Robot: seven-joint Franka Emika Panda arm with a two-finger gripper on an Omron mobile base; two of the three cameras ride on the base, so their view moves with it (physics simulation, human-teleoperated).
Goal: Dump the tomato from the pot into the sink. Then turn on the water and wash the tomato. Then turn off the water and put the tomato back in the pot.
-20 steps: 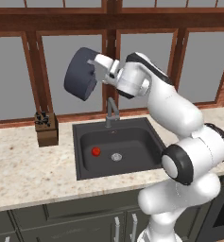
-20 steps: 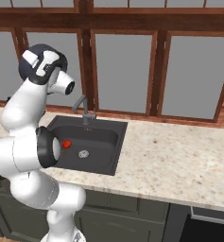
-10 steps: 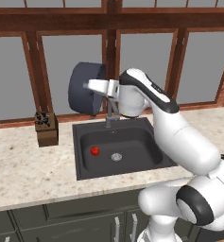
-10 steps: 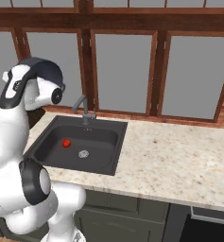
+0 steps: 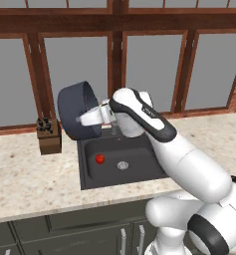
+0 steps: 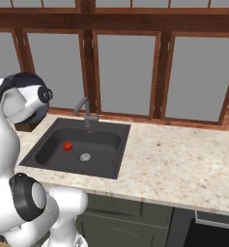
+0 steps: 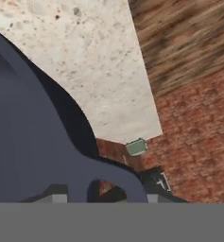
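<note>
One tomato (image 5: 99, 159) lies in the sink (image 5: 139, 172); dumping looks done. Gripper (image 5: 84, 119) clamps the tipped pot (image 5: 74, 109), which needs setting down before turning on water.

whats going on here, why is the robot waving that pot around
The white robot arm holds the wide dark blue-grey pot up on its side above the counter's edge, left of the black rectangular sink; its gripper is at one loop handle. The small red tomato already lies in the basin, left of the silver drain. No water is seen running from the grey faucet.
</note>
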